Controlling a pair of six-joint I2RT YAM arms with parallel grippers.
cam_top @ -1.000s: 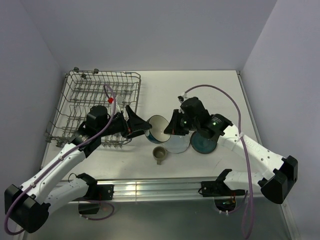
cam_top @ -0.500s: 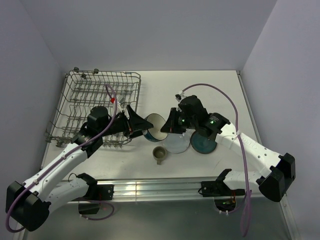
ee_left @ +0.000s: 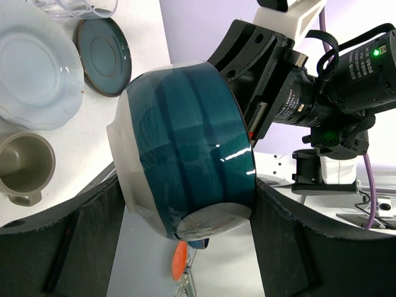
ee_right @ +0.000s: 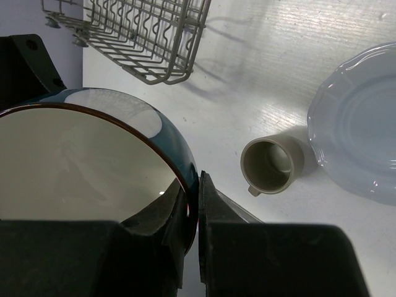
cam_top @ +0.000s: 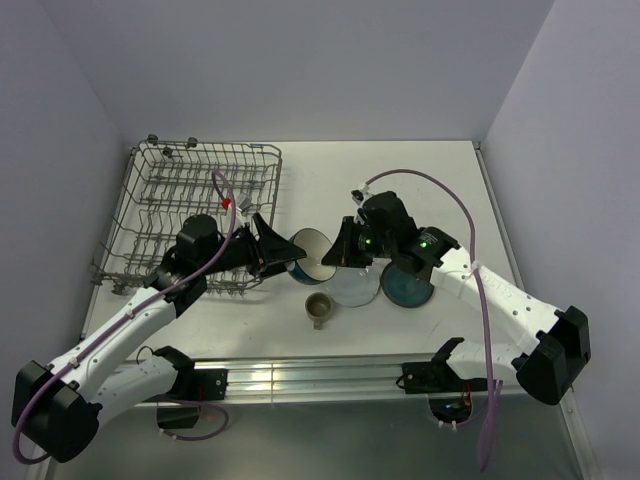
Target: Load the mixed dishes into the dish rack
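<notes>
Bowl at frame centre: your right gripper pinches its rim; your left gripper holds its body, jaws wide.

The top external camera is fixed above and behind the arm bases, looking down and forward from afar over the table, with the cream-inside dark-rimmed bowl near mid-frame. The left wrist camera sits close against the bowl's teal outer wall, while the right wrist camera looks down into the bowl's cream inside at short range. All three views share the bowl, the small olive-brown mug and the pale blue plate beside it.
</notes>
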